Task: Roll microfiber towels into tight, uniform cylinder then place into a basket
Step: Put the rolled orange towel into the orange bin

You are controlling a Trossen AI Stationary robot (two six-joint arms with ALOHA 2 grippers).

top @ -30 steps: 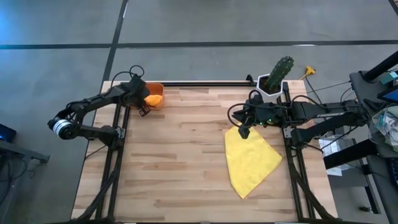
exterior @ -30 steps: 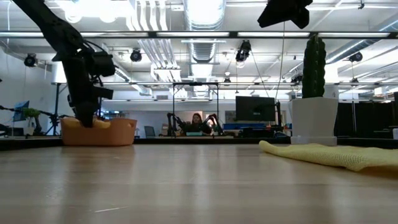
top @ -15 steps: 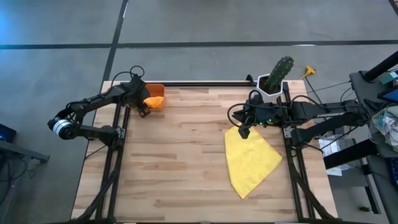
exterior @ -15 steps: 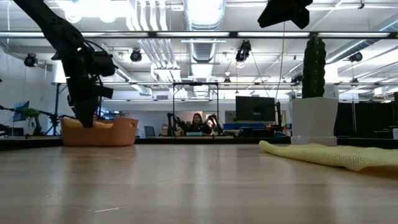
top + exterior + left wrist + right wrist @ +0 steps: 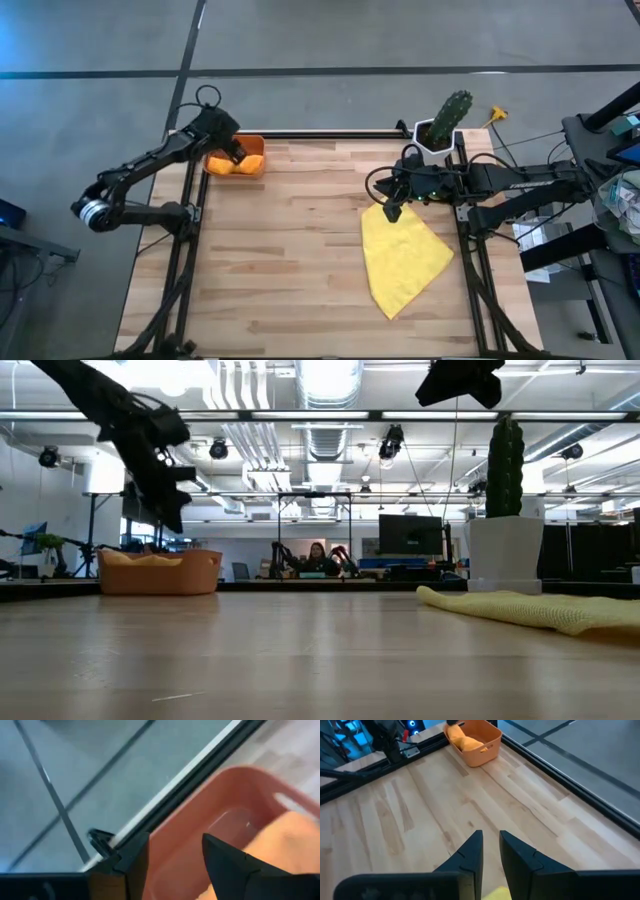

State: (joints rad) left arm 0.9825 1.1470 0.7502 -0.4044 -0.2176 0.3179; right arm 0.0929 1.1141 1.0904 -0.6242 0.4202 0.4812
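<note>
A: Where does each towel sit?

B: The orange towel (image 5: 240, 163) lies bunched in the basket (image 5: 252, 170), at about ten o'clock on the table (image 5: 290, 260). The yellow towel (image 5: 402, 258) lies flat and unrolled at about four o'clock.

A: And the grippers?

B: The left gripper (image 5: 236, 152) hangs above the basket's far edge, fingers (image 5: 227, 862) parted and holding nothing. The right gripper (image 5: 393, 210) hovers well above the yellow towel's far corner, jaws nearly closed with a slim gap, nothing visibly between them.

A: Which arm takes the yellow one?

B: I'd judge the right; it's directly above it, while the left is well apart across the table. From the right fingertips the cloth spreads toward six o'clock, its long diagonal running from twelve to six, slightly slanted. A roll would likely start at that far corner or an adjoining edge.

A: The surface?

B: Pale wood planks, smooth, so the cloth may slide instead of rolling. A cactus pot (image 5: 440, 128) stands just beyond the right gripper at one o'clock, near enough to mind.

A: The room?

B: An open workshop with ceiling lights and ducts; a person (image 5: 318, 556) sits far behind the table.
</note>
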